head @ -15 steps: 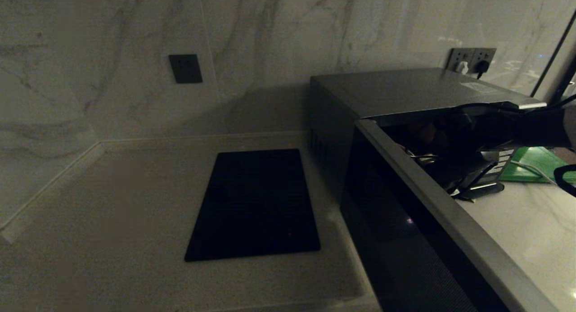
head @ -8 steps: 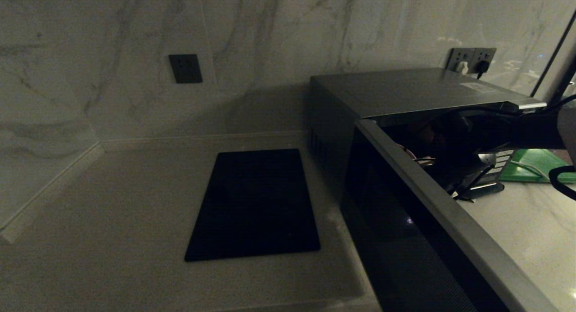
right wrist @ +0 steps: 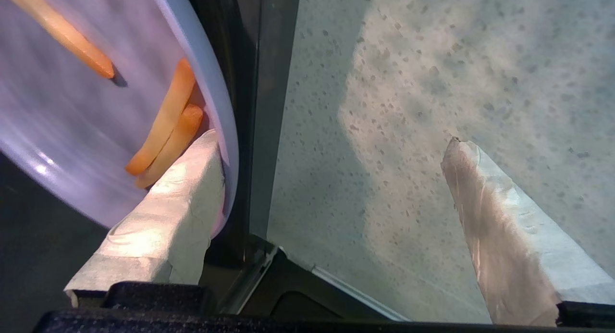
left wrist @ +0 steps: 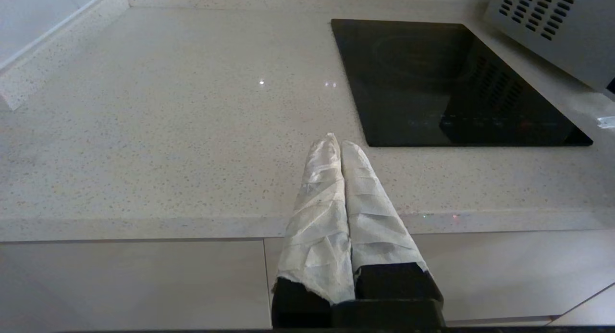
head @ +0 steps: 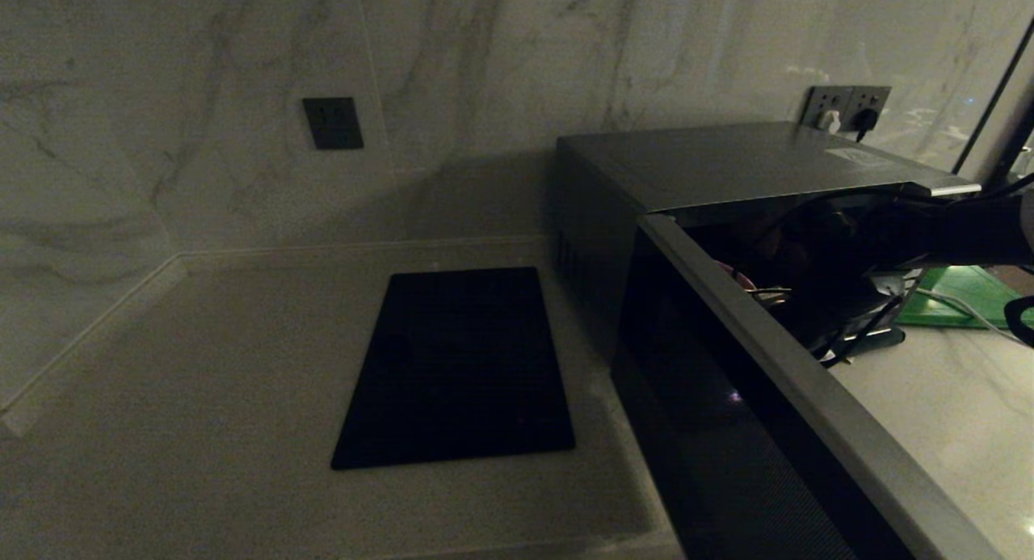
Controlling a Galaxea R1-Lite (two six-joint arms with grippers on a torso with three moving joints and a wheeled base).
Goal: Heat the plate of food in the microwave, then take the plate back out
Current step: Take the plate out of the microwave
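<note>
The microwave stands at the right of the counter with its dark glass door swung open toward me. My right arm reaches into its dark cavity. Only a sliver of the plate of food shows above the door's top edge there. In the right wrist view the lavender plate carries orange sticks. My right gripper is open, with one wrapped finger against the plate's rim and the other far apart over the speckled counter. My left gripper is shut and empty, parked near the counter's front edge.
A flat black glass cooktop is set in the counter left of the microwave. Beyond my right arm lies a green board. Marble walls close the back and left, with a dark socket and a plugged outlet.
My right arm has drawn slightly to the right and lifted a little. A bit more of the plate's rim shows above the door's edge. The left arm has not moved.
</note>
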